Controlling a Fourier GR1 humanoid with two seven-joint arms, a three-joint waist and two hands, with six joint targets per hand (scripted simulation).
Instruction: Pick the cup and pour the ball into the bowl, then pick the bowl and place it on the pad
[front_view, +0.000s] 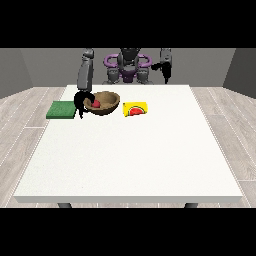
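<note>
Brown wooden bowl (106, 103) holding red ball (95, 103), robot hand at view's left (81, 101) curled on its rim, green square pad (61, 110) beside, yellow cup (135, 109) lying on white tabletop (130, 155), robot hand at view's right (164, 70) raised, fingers' state untellable.

A large white table (130, 160) carries 3 things. A green pad (61, 110), a brown bowl (106, 103) and a yellow cup (135, 109) on its side.

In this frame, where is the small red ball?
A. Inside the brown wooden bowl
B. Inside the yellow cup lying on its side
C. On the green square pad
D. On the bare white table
A: the small red ball sits inside the brown wooden bowl, whose rim the hand at the view's left touches; the green square pad carries nothing.
</note>
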